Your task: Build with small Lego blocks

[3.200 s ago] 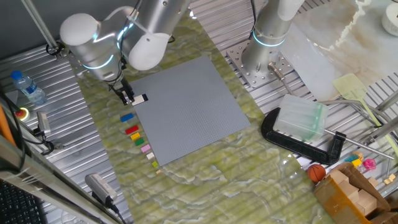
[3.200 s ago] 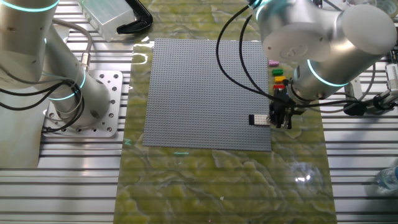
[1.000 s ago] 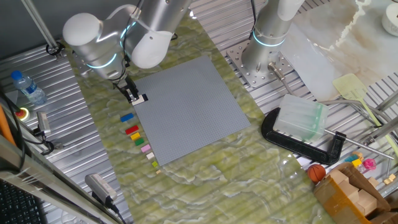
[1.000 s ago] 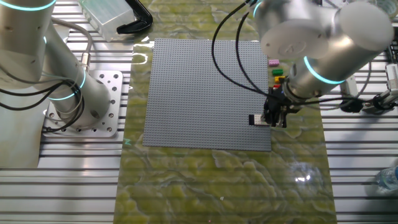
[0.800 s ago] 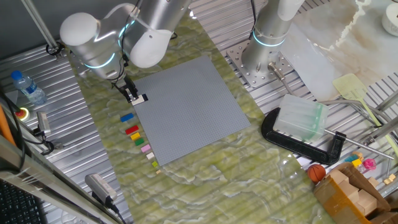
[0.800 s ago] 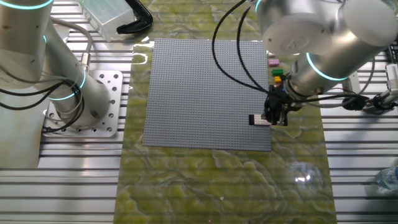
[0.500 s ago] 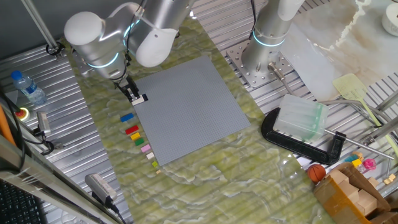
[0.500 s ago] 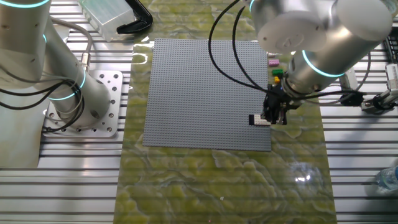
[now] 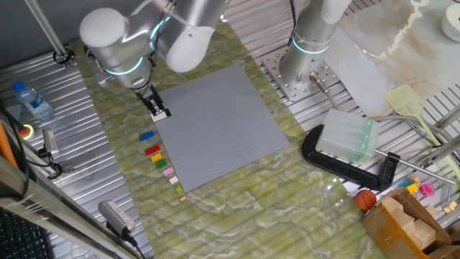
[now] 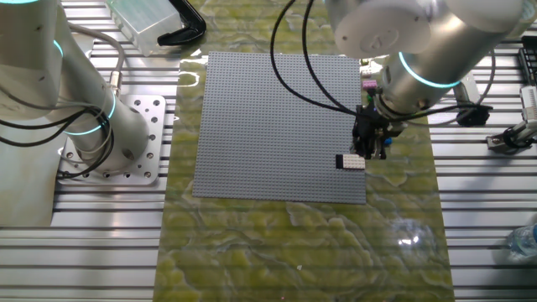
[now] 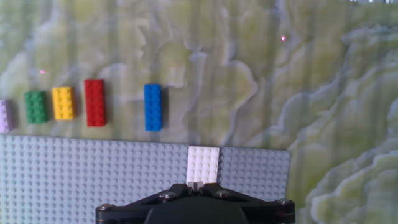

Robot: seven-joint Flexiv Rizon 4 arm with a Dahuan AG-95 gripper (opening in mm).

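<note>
So the cream-white brick is sitting on the grey baseplate, right at its edge near one corner, and the black brick is on the plate too, right against the white one's end. In the hand view its long axis is running away from the claw toward the plate edge, and its short end is pointing at the loose bricks beyond. I'm not spotting the black brick in that view, it's hiding under the claw.

The rest is still waiting on the desk just off the plate edge: blue brick, red brick, yellow brick, green brick, and a pink brick that's getting cut off at the frame border. All lined up side by side, long axes parallel to the white one. From one fixed view the row is trailing on past pink to a tan piece.

So I'm calling this early: two placed, at least six to go.

Claw is hanging right over the white brick. I'm honestly not able to tell if the fingers are pinching it or just parked closed above it.
</note>
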